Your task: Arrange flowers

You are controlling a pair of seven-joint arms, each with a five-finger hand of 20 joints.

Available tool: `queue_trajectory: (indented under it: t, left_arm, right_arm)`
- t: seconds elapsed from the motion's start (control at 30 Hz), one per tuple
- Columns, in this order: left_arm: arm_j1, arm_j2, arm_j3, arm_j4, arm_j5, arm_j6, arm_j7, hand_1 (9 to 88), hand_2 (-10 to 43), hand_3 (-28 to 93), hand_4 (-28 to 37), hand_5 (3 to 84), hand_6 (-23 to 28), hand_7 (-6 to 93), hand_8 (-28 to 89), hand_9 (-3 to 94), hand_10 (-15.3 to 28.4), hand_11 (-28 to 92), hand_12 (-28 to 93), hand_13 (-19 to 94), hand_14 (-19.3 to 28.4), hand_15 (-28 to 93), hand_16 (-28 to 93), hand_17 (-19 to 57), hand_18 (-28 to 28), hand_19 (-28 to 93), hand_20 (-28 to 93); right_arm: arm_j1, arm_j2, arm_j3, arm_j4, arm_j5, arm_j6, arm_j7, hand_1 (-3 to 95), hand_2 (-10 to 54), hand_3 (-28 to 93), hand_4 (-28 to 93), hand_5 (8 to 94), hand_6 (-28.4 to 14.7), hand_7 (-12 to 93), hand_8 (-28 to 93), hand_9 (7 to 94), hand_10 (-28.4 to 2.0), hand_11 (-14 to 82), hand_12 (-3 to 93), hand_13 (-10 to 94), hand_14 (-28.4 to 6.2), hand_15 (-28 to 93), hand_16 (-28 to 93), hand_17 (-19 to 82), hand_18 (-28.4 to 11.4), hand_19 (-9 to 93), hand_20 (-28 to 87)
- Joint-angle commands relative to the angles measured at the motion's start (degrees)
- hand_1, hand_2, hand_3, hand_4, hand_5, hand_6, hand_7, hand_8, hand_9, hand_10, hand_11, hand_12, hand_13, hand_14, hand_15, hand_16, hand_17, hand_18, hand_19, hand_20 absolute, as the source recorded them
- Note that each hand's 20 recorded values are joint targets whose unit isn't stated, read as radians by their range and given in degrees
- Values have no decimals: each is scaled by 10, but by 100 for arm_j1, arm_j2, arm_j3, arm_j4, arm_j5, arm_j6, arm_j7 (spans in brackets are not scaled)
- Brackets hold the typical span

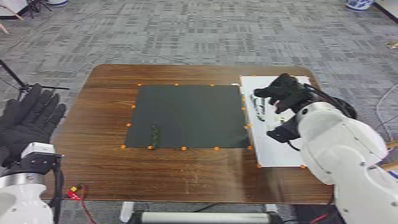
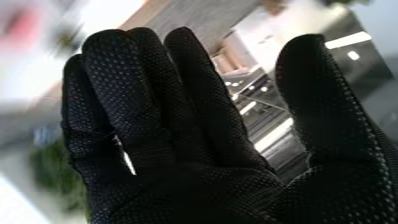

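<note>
Over the white sheet [image 1: 282, 158] on the table's right side is my right hand [image 1: 282, 92], and a few small dark and pale items too small to identify [image 1: 258, 107] lie beside it. In the right wrist view my right hand [image 2: 191, 180] has straight fingers and a thumb held apart, with nothing held between them. A thin green stem [image 1: 155, 136] lies near the lower left of the dark mat [image 1: 191, 110]. My left hand [image 1: 31, 120] stays at the left edge, fingers straight.
Small orange markers [image 1: 184, 148] line the mat and the sheet. The brown table [image 1: 178, 172] extends around them. A black stand [image 1: 18, 82] is beyond the left edge, and a red item with a cable [image 1: 73, 193] sits at the near left corner.
</note>
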Motion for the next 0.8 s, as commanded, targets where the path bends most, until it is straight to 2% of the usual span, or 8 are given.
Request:
queue_trajectory:
  t: [0.03,0.1,0.3,0.43,0.73,0.8]
  left_arm:
    - [-37,17,65,-4,63,-54,-7,266,131,740,-283,447,73,85,-88,357,142,179,62,253,137,199,-50,-59,134,347,73]
    - [-54,21,68,0,75,-51,-10,266,131,740,-283,448,73,86,-88,357,142,179,62,254,137,201,-49,-61,134,348,74]
    - [111,-45,-27,-86,78,-5,15,266,131,740,-283,450,74,88,-88,357,143,182,64,253,141,206,-48,-63,136,350,74]
    - [121,-71,-38,-89,56,20,33,267,131,739,-283,451,75,89,-88,357,144,183,65,253,143,208,-47,-64,136,351,75]
    - [171,-85,-31,-114,38,25,37,266,132,738,-283,453,76,90,-88,357,143,183,66,251,149,214,-44,-64,136,352,75]
    - [169,-95,-43,-103,59,-17,0,266,132,739,-283,454,76,90,-88,357,144,184,67,251,150,215,-44,-64,136,352,74]
  right_arm:
    - [-1220,482,998,-125,-882,-309,366,304,-31,674,-163,628,-92,151,-83,638,-212,175,194,591,-169,632,270,274,-262,792,197]
    - [-1539,507,1234,-180,-1135,-378,424,312,-47,676,-162,625,-92,145,-82,633,-211,174,195,584,-170,631,272,272,-262,790,198]
    - [-2028,535,1614,-208,-1452,-848,575,338,-91,668,-181,616,-93,125,-78,624,-209,185,207,566,-169,635,291,267,-262,785,208]
    - [-2108,508,1623,-138,-1600,-1124,722,340,-95,665,-201,599,-97,119,-76,559,-229,189,227,507,-200,659,294,250,-265,782,221]
    - [-2105,427,1484,237,-1726,-908,909,349,-95,656,-252,600,-102,124,-72,527,-235,282,276,473,-215,700,304,243,-269,783,259]
    - [-2196,420,1460,369,-1822,-576,782,361,-95,661,-253,602,-102,126,-72,524,-234,299,282,474,-214,705,305,244,-268,785,264]
